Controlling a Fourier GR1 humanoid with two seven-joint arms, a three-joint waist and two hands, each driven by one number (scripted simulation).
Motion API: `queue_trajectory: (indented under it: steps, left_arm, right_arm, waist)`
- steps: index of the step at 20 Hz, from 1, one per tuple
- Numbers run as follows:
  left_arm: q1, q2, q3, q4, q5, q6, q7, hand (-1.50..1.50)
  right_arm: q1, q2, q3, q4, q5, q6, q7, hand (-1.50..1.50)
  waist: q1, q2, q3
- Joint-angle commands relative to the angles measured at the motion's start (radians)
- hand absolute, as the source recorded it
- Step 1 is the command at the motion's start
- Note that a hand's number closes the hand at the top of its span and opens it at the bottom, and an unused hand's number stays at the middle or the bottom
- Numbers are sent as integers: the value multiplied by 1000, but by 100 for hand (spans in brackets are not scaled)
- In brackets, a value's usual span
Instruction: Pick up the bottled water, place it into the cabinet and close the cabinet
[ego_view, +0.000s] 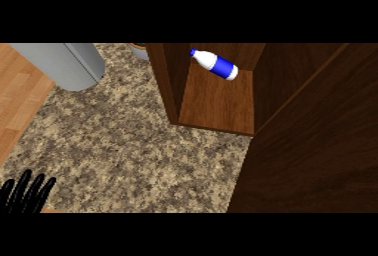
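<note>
Resting at the lower left corner of the view, the left robot hand (26, 194) shows only its black fingers, which stand straight and spread, pointing up, holding nothing; it sits at the edge of the speckled granite surface (125, 150), beside a strip of light wooden floor (18, 100) that runs along the far left. Further up on the left, a grey metal cylinder (63, 62) stands on the surface and runs out of the top of the view. Just right of it, at the top edge, a small part of a round grey vessel (139, 50) peeks out from behind the cabinet's side wall; what it is cannot be told. Right of centre stands the dark wooden cabinet (166, 85), its inside open to view. The bottled water (215, 64) lies tilted on its side on the cabinet's shelf (218, 105), near the back, with its blue cap toward the upper left and its white base toward the lower right. The cabinet door (317, 145) fills the right side of the view, a large dark brown panel swung open. The right robot hand does not show
</note>
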Motion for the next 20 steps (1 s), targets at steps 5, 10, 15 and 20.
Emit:
queue_trajectory:
  steps: [5, 10, 15, 20]
  left_arm:
    - [-2, 44, 33, -8, 17, -44, 2, -150]
    - [-11, 61, 54, -2, 25, -70, -1, -150]
    - [-10, 76, 81, -5, 51, -80, 3, -150]
    - [-9, 91, 103, 6, 72, -96, 11, -150]
  right_arm:
    - [-190, 51, 106, 4, -29, 50, 227, 150]
    - [-264, 155, 105, 71, -89, 10, 281, 150]
    - [-334, 237, 69, 137, -136, -22, 362, 150]
    - [-395, 344, 58, 224, -241, -37, 421, 150]
  waist:
    - [36, 13, -4]
    - [45, 21, -4]
    - [53, 26, -2]
    - [48, 30, 2]
